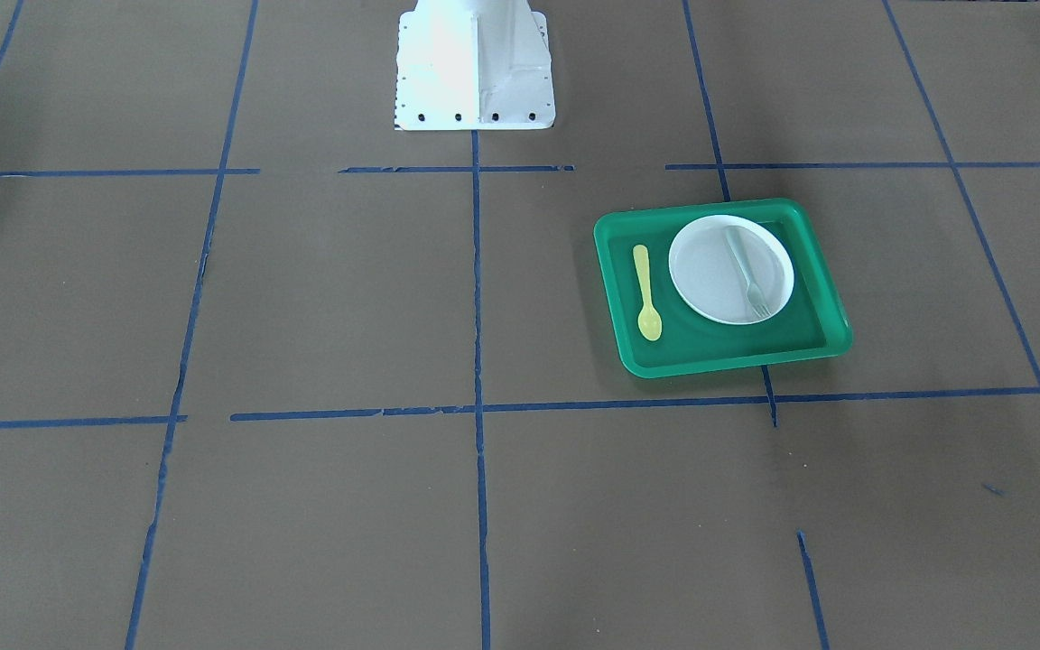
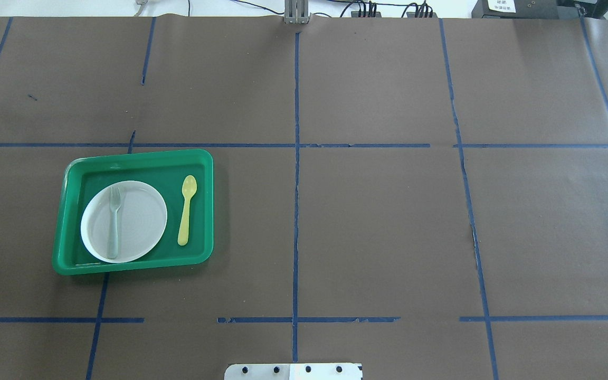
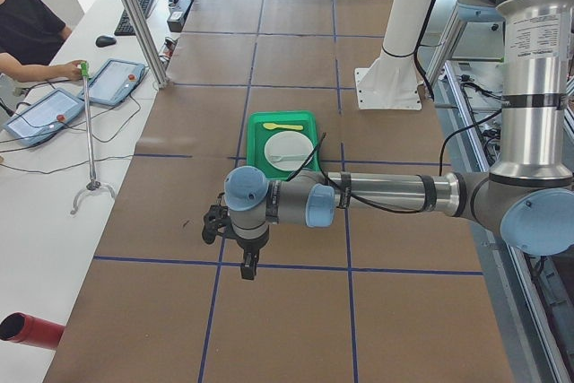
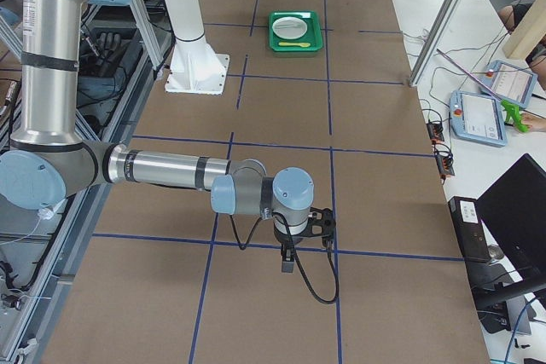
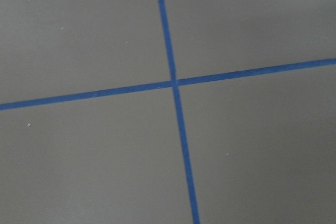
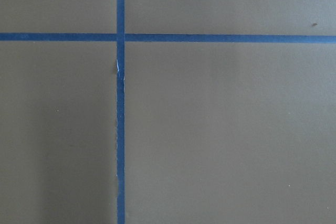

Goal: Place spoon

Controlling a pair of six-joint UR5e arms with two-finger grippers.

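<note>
lying in the tray (image 2: 201, 232) beside the plate (image 2: 143, 221) is the spoon (image 2: 186, 211); we cannot tell whether our left gripper (image 3: 247, 268) or right gripper (image 4: 287, 263) is open.

Overhead and front cameras face each other, sharing the green plastic tray (image 2: 135, 265); wrist cameras hug the brown counter (image 5: 79, 35).

Spoon (image 2: 187, 210) beside plate (image 2: 144, 221), in tray (image 2: 140, 171)
</note>
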